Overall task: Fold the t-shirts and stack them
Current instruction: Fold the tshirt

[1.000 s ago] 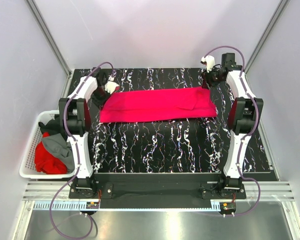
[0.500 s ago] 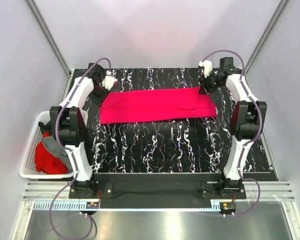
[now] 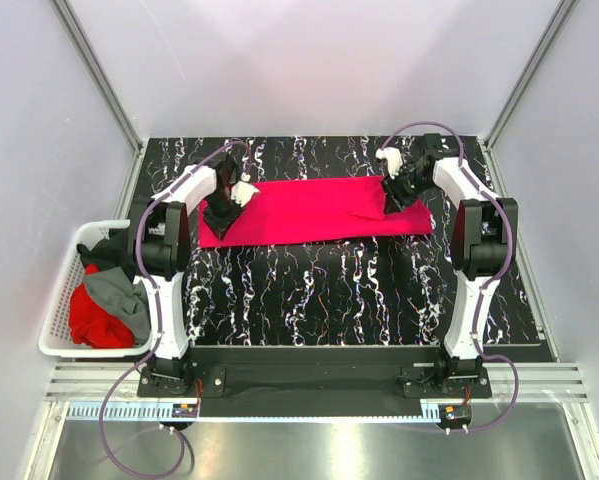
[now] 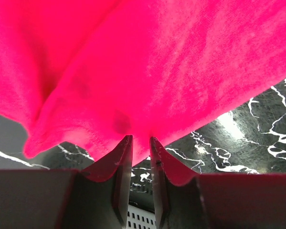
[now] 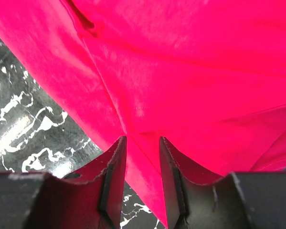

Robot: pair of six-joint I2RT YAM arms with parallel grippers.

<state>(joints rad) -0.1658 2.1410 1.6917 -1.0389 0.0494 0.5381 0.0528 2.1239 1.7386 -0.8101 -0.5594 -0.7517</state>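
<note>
A bright crimson-pink t-shirt [image 3: 319, 208] lies folded into a long strip across the back of the black marbled table [image 3: 309, 290]. My left gripper [image 3: 222, 215] is down at the strip's left end. In the left wrist view its jaws [image 4: 140, 139] stand a narrow gap apart, tips at the edge of the cloth [image 4: 157, 62]. My right gripper [image 3: 394, 195] is over the strip's right end. In its wrist view the jaws [image 5: 142, 138] are open, with the pink cloth [image 5: 190, 62] and a fold line showing through the gap. Red, grey and black t-shirts [image 3: 104, 300] lie bundled in the basket.
A white lattice basket [image 3: 57, 300] stands on the table's front left corner, beside the left arm's base. Its lattice [image 4: 138, 222] shows between the left fingers. Grey walls close in the back and both sides.
Both arms have swung inward from the back corners and come down onto the two ends of the pink strip. The left jaws have parted slightly. The shirt has not moved.
</note>
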